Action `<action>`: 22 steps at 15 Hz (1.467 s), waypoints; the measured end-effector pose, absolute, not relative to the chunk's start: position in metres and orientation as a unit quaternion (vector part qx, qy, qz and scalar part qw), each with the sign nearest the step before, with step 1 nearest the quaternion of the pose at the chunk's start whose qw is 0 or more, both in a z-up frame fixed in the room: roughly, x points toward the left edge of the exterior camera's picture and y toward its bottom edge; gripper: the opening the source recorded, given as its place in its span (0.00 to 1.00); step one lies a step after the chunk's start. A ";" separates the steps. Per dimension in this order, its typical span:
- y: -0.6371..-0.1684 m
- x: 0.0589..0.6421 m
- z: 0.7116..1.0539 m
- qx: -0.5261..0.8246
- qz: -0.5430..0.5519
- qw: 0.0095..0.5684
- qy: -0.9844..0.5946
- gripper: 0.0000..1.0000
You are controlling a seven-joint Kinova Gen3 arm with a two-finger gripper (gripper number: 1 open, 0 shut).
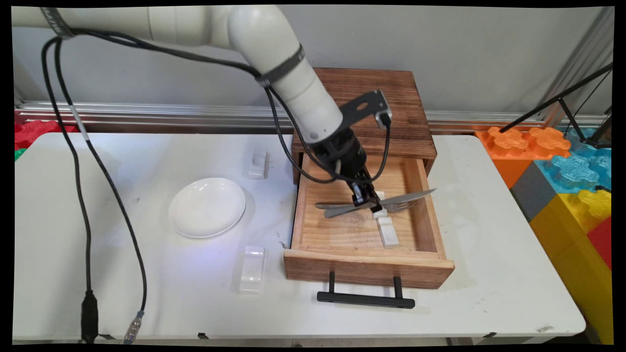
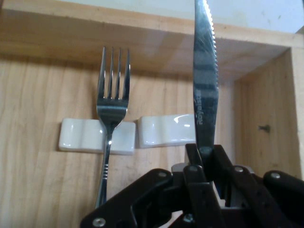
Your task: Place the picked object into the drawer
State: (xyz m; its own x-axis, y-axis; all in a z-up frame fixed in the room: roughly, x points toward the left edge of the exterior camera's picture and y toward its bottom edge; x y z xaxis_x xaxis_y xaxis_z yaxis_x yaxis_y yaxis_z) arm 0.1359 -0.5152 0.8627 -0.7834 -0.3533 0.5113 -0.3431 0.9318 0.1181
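White table [image 1: 489, 274] carries everything. Dark wooden cabinet [image 1: 391, 98] at far edge, its light wooden drawer [image 1: 362, 264] pulled fully out, so contents lie open to me. Round white plate [image 1: 207, 207] left of drawer, two white ceramic rests [image 1: 252, 268] near it. My black pincer [image 1: 364, 198] inside drawer, clamped on serrated steel knife [image 2: 205, 85], blade jutting past right wall. Steel fork [image 2: 111, 104] lies in drawer, neck propped on white rest [image 2: 78, 137]; second rest [image 2: 166, 130] just beside it, bare.

Serrated steel knife [image 2: 205, 90] clamped in tool [image 2: 205, 156], above open wooden drawer [image 1: 415, 254]
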 end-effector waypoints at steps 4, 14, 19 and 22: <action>-0.517 0.132 0.844 0.176 -0.007 0.269 -0.947 0.00; -0.517 0.130 0.803 0.168 -0.007 0.252 -0.953 0.00; -0.516 0.131 0.791 0.170 -0.008 0.244 -0.955 0.00; -0.515 0.132 0.787 0.174 -0.010 0.239 -0.955 0.00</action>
